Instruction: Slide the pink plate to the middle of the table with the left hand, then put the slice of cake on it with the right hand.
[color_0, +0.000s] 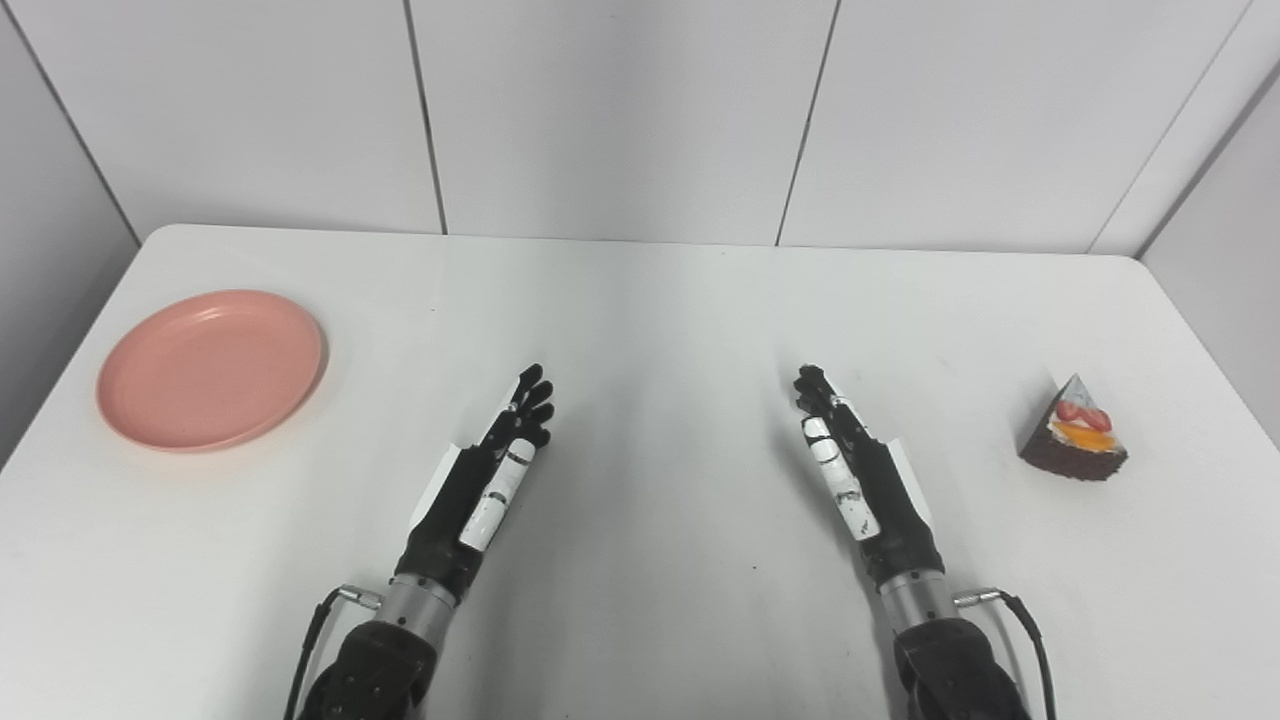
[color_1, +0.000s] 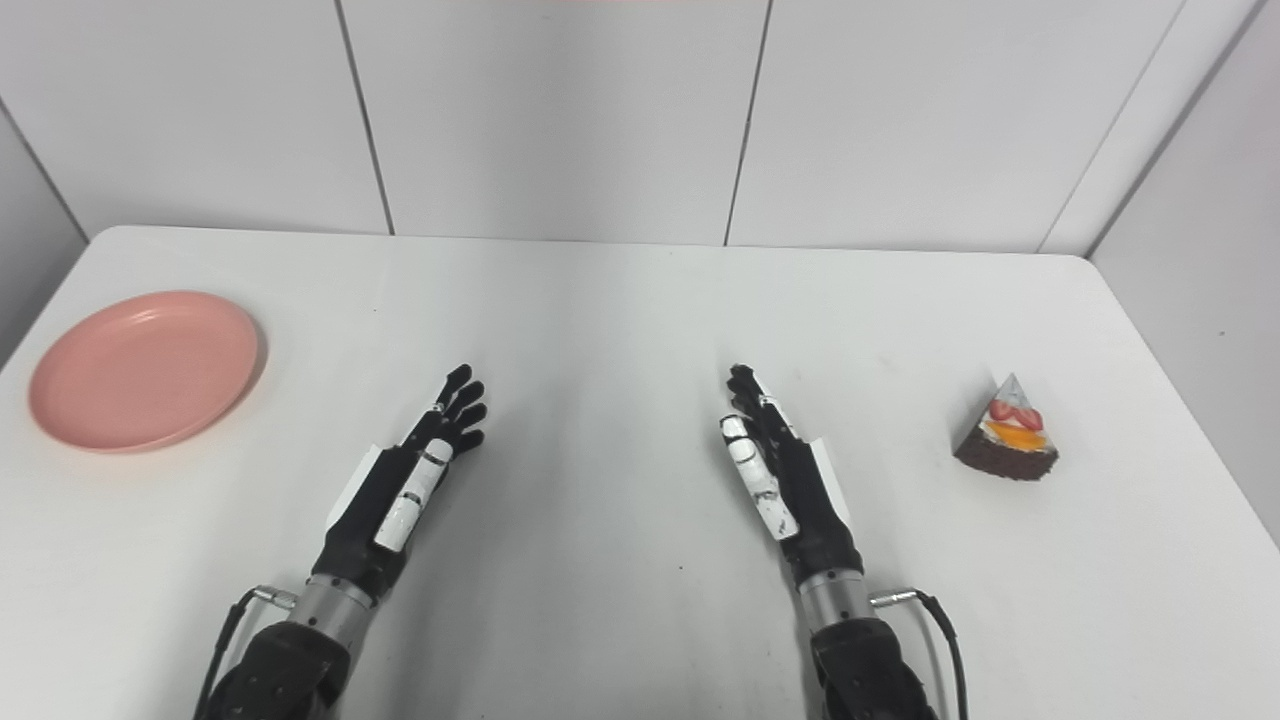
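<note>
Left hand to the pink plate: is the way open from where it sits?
Probably yes. The left hand is open, holding nothing, and only bare table lies between it and the pink plate.

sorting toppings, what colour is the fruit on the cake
Red and orange fruit on the cake, over a dark brown base; clearest in the left eye view.

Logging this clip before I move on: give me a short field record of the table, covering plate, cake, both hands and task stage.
plate: pink plate, empty, at the table's far-left side
cake: slice of cake, on the table at the right side, fruit on top
left hand: left hand open, holds nothing, apart from the plate
right hand: right hand open, holds nothing, apart from the cake
middle of table: between the two hands, no plate there
task stage: not started; plate not yet slid, cake not yet lifted
</note>
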